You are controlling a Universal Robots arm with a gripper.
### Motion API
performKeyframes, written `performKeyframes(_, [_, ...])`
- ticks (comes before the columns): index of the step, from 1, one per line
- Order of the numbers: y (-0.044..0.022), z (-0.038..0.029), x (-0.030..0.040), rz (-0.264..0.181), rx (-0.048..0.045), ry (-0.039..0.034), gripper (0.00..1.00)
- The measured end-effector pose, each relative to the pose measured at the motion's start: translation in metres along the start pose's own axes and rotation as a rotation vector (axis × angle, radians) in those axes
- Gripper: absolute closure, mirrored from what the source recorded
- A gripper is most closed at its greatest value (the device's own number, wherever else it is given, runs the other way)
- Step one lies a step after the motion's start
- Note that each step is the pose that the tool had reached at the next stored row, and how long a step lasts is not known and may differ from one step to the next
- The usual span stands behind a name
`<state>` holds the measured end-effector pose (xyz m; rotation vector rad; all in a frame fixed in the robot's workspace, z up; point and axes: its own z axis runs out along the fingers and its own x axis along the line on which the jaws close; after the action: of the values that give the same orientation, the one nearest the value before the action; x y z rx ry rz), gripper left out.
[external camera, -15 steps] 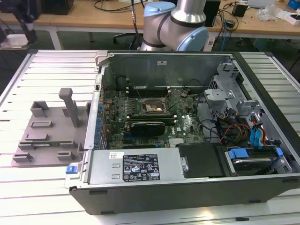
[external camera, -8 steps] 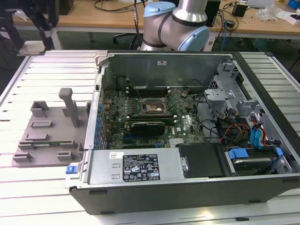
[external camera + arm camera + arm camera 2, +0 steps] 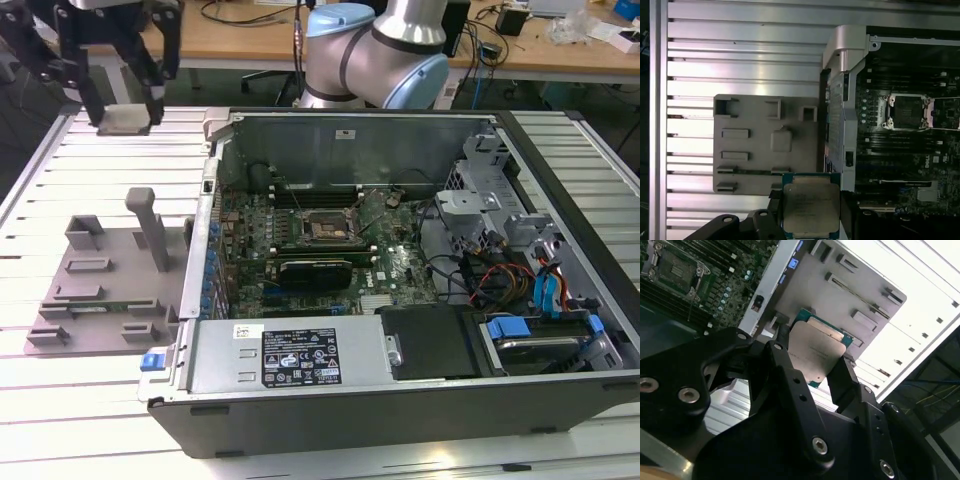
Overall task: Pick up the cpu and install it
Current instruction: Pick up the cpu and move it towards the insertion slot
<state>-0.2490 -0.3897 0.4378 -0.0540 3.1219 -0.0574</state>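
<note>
Fingers (image 3: pixel 88 105) of the black gripper (image 3: pixel 125 117) are closed part-way onto the cpu (image 3: pixel 125 121), one pad on each of two opposite edges, with the chip lying flat between them and held in the air. In both wrist views the cpu (image 3: pixel 817 352) (image 3: pixel 810 205) shows its silvery-grey metal top, with a thin green edge peeking out around it, and the fingers (image 3: pixel 842 377) (image 3: pixel 774 207) press against its sides.

Below the fingers, and apart from the chip, the grey plastic tray (image 3: pixel 105 290) (image 3: pixel 755 145) (image 3: pixel 860 295) rests on the slatted aluminium table (image 3: pixel 60 160), its moulded slots and upright post facing up.

To the exterior view's right of the fingers, just beside the tray, stands the open computer case (image 3: pixel 350 390). On the motherboard (image 3: pixel 400 265) inside it, well apart from the fingers, sits the CPU socket (image 3: pixel 325 228) (image 3: pixel 907 110) (image 3: pixel 672 267), ringed by a metal frame. Behind the case, the grey and blue robot arm (image 3: pixel 385 55) rises from the table.
</note>
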Motion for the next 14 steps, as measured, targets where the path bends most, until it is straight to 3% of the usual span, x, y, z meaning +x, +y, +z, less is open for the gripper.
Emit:
performKeyframes(4, [-0.0001, 0.0068, -0.0111, 0.0, 0.0, 0.0, 0.45])
performKeyframes(7, [-0.0003, 0.0152, -0.0254, 0.0, 0.0, 0.0, 0.45])
performKeyframes(14, [-0.0004, 0.0264, -0.0404, 0.0, -0.0001, 0.0, 0.45])
